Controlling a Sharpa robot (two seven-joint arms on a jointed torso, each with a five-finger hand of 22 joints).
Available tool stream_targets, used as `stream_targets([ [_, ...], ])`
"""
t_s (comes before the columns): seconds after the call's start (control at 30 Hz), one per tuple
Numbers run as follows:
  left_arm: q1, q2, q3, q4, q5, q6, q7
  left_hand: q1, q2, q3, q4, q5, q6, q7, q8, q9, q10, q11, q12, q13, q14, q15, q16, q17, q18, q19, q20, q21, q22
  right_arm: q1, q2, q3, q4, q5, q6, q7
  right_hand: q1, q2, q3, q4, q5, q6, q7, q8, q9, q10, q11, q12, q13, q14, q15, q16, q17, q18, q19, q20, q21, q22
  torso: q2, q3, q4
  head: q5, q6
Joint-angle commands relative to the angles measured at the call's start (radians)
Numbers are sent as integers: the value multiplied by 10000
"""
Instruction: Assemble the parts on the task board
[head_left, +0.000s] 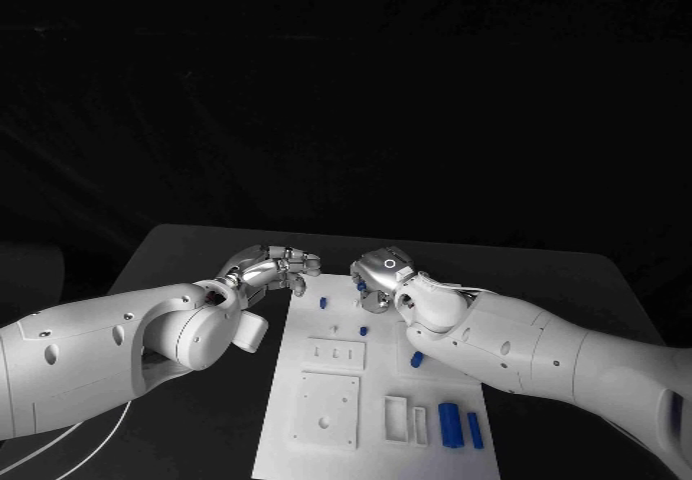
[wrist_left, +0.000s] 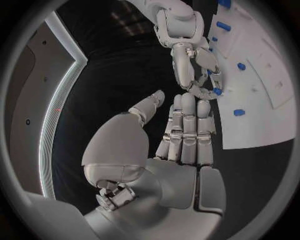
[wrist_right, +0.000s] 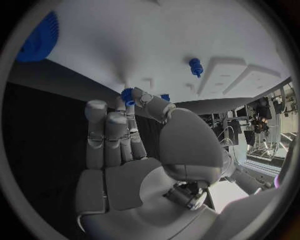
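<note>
Head view has both hands at the far end of the white task board (head_left: 378, 400) on the black table (head_left: 173, 260): the right hand (head_left: 378, 275) pinches a small blue part (wrist_right: 128, 96) at its fingertips just above the board's far edge, while the left hand (head_left: 274, 268) sits beside it at the board's corner, fingers loosely apart and holding nothing. The step looks like carrying this part to its seat. Next it needs lining up over a free white post and lowering straight, clear of the blue pegs (head_left: 460, 424) near the robot.

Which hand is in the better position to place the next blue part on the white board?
Probably the right hand: its fingertips already pinch a small blue part at the board's far edge. The left hand hangs beside the board with nothing in it.
</note>
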Motion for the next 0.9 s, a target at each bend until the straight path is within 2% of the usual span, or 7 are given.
stream_targets([
  [0.03,27,5,9,49,-62,-15,85,-91,-22,41,-21,-10,28,52,-42,12,27,73,-63,12,-48,-17,47,12,189,-44,-90,48,146,1,30,3,15,-182,138,-50,81,14,66,9,-1,79,-8,49,14,481,52,-26,10,-219,-152,33,-11,480,223,-246,61,18,18,-7,6,-36,18],
  [0.3,36,17,9,57,-70,-18,77,-92,-28,46,-25,-11,29,52,-45,17,27,74,-68,15,-48,-16,49,12,190,-45,-89,54,144,1,88,3,-111,-179,163,-29,76,9,76,14,-2,81,-8,46,17,486,52,-31,13,-219,-151,41,-17,480,225,-245,64,21,19,-7,-16,45,15],
  [0.57,50,18,9,86,-94,-6,69,-94,-30,47,-26,-12,30,52,-46,19,26,75,-71,16,-49,-15,49,12,190,-45,-89,56,143,1,240,3,-432,-154,182,-10,74,4,82,16,-2,80,-7,44,18,486,52,-35,15,-219,-151,46,-21,480,225,-245,65,24,25,-18,-26,90,16],
  [0.77,69,21,9,90,-95,-8,65,-96,-32,51,-29,-13,31,52,-48,22,26,75,-75,18,-49,-15,49,11,191,-46,-88,60,142,1,283,4,-442,-138,244,8,69,0,88,20,-2,78,-6,41,19,486,53,-40,17,-221,-150,51,-25,479,224,-244,66,26,39,-25,-20,102,22],
  [0.9,89,29,9,88,-106,-21,63,-95,-35,55,-31,-14,32,51,-50,25,26,76,-79,20,-49,-15,50,11,192,-47,-88,64,141,1,334,4,-484,-64,290,46,66,-3,92,23,-3,76,-5,38,20,486,54,-44,18,-222,-149,56,-29,479,225,-243,67,28,35,-32,-42,147,-1],
])
